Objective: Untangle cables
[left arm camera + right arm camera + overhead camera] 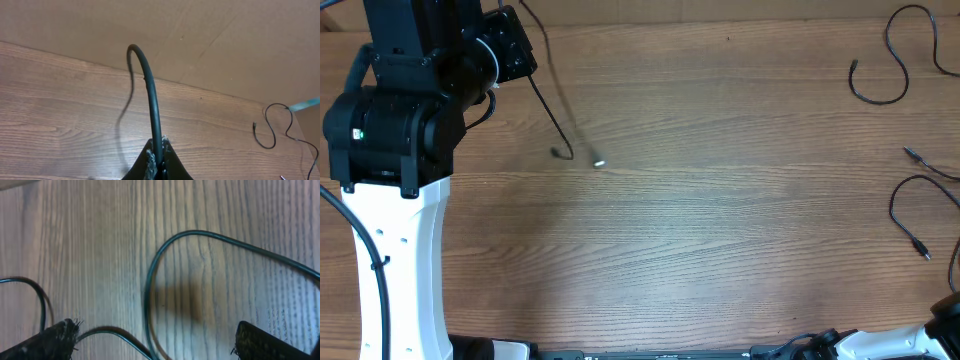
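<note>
My left gripper [159,150] is shut on a thin black cable [150,95] that rises from the jaws and arcs over. In the overhead view that same cable [548,110] hangs from the left gripper [510,48] at the back left, its lower end near the tabletop. My right gripper [157,342] stands wide open low over the table. A looping cable [200,232] lies on the wood between its fingers, touching neither one that I can see. Two more cables lie at the far right: one curled [903,75], one with a plug end [898,205].
The left arm's black and white body [390,150] fills the left edge. The wooden table [720,220] ends at a cardboard wall [225,40] at the back. Part of the right arm [948,320] shows in the front right corner. Another cable loop [42,300] lies by the right gripper's left finger.
</note>
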You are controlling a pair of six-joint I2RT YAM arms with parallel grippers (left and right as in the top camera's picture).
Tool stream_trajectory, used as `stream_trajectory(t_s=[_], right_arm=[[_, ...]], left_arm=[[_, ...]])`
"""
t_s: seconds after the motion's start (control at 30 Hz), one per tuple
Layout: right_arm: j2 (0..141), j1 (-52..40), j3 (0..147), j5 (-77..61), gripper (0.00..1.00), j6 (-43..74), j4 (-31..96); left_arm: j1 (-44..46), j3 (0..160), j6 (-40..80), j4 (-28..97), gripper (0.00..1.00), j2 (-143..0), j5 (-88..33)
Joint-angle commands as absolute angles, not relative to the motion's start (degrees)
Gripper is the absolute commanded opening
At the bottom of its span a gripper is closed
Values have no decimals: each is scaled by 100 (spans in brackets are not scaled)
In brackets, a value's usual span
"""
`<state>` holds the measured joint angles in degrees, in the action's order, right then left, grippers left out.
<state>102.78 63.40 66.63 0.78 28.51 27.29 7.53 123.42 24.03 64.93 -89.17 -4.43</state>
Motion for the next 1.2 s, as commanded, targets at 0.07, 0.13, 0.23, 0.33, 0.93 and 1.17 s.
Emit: stream_trajectory(t_s=[0.07,0.13,0.23,0.33,0.93,1.17], right_arm=[[10103,6302,7094,-1192,100,2630,2731],[9942,6176,7413,-1638,100,2244,2891],[9655,5754,8005,-2241,100,1459,3280],[9474,5131,8573,-2930,100,851,3732],[9445,178,9030,-5999,100,54,3225],[9445,-414,9030,-7072,100,54,2915]], left_arm=[[792,12396,2486,6451,4,-8969,-390],[792,12396,2486,6449,4,-8969,-408],[792,12396,2488,6431,4,-8969,-517],[801,12396,2484,6311,4,-8969,-891],[814,12396,1986,6101,4,-8969,-4357],[600,12396,1658,6359,4,-8969,-5634]])
